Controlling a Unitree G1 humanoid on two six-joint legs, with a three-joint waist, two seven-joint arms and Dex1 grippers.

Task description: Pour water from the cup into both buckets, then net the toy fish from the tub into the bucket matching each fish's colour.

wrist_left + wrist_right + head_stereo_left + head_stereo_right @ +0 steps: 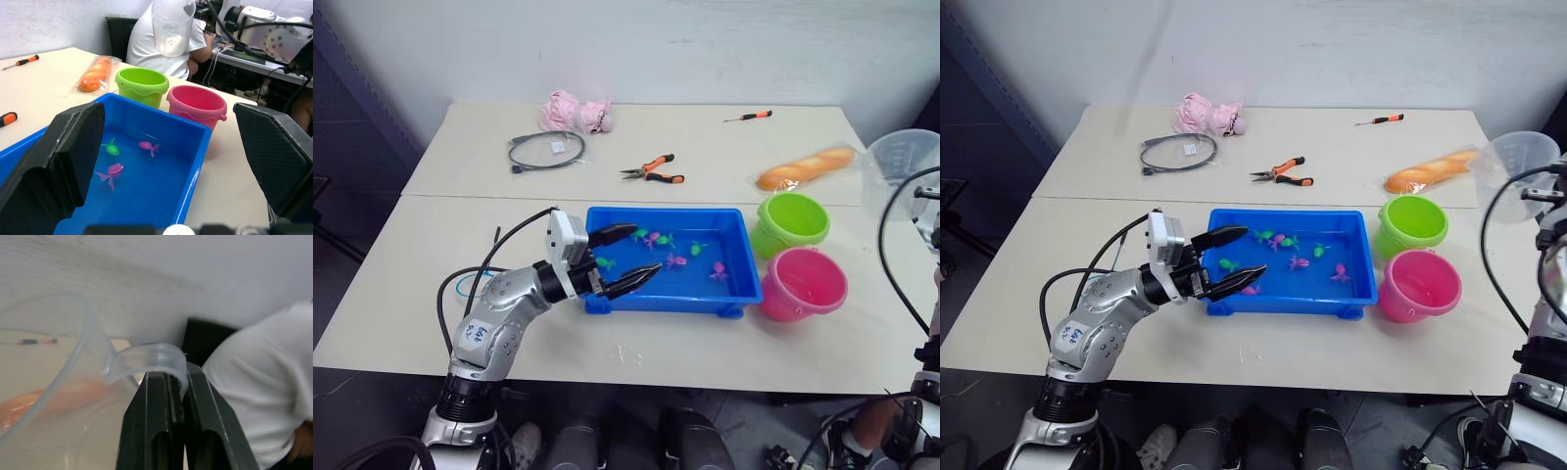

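Note:
The blue tub (666, 211) sits mid-table with several tiny pink and green toy fish (676, 260) in it. My left gripper (644, 248) is open over the tub's left end, its fingers (63, 152) spread wide with nothing between them. To the tub's right stand the lime green bucket (792, 220) and, nearer, the pink bucket (805, 284). My right gripper (171, 377) is shut on the handle of the clear cup (901, 162), held high, right of the green bucket. The net's blue hoop (462, 287) lies on the table, partly hidden by my left arm.
On the far half of the table lie orange-handled pliers (654, 169), a small screwdriver (749, 116), a coiled black cable (546, 150), a pink soft toy (574, 111) and a wrapped bread loaf (806, 167). A person in a white shirt (142, 44) sits beyond the table's right end.

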